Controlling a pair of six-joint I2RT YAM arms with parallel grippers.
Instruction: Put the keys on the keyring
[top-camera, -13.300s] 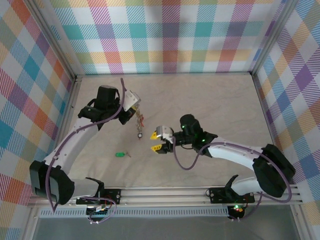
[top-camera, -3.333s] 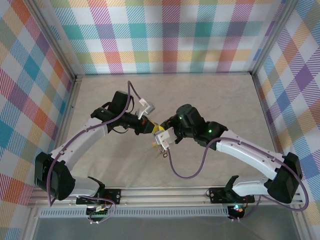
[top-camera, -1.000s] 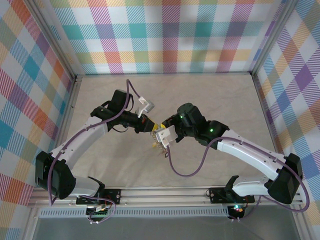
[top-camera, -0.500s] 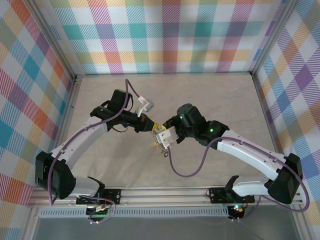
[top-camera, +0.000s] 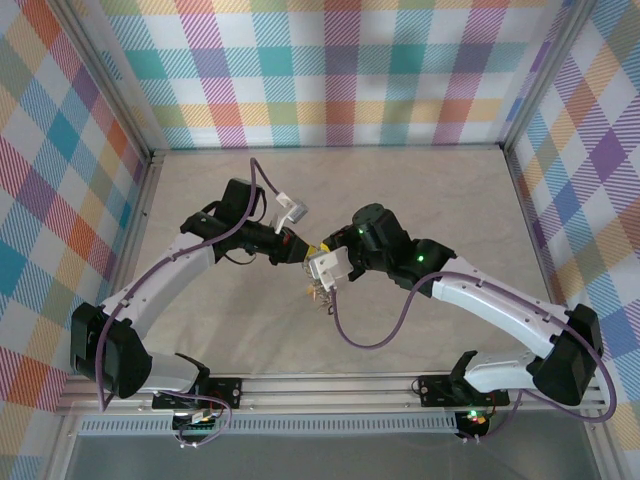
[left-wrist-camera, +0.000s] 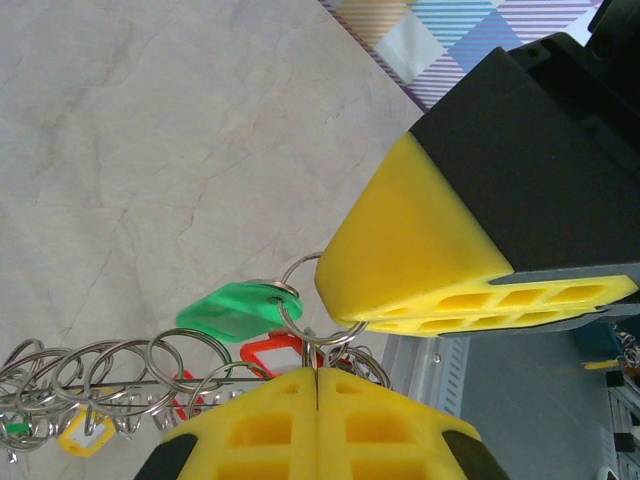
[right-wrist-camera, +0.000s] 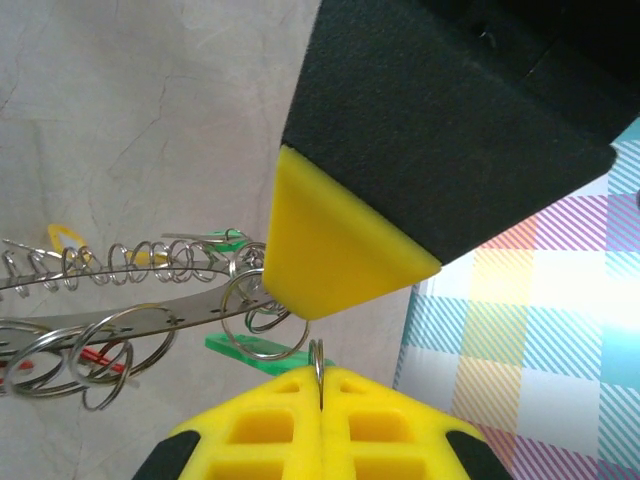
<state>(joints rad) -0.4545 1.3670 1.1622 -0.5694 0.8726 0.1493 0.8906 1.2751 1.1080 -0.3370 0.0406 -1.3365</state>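
The left gripper (left-wrist-camera: 315, 385), arm reaching inward, is clamped on the keyring (right-wrist-camera: 170, 312). The right gripper (right-wrist-camera: 320, 378) meets it tip to tip, pinching the green-tagged key (left-wrist-camera: 230, 312) by its small ring, just beside the keyring.

The left gripper (top-camera: 302, 250) and right gripper (top-camera: 318, 252) meet tip to tip over the table (top-camera: 430, 190), slightly left of its centre, each reaching in from its own side. The keyring (top-camera: 320, 293) is just on the near-edge side of them. In the left wrist view the keyring (left-wrist-camera: 100, 378) runs leftward from the left fingers (left-wrist-camera: 260, 430). One key (left-wrist-camera: 232, 312) lies above it, just left of the right gripper's finger.
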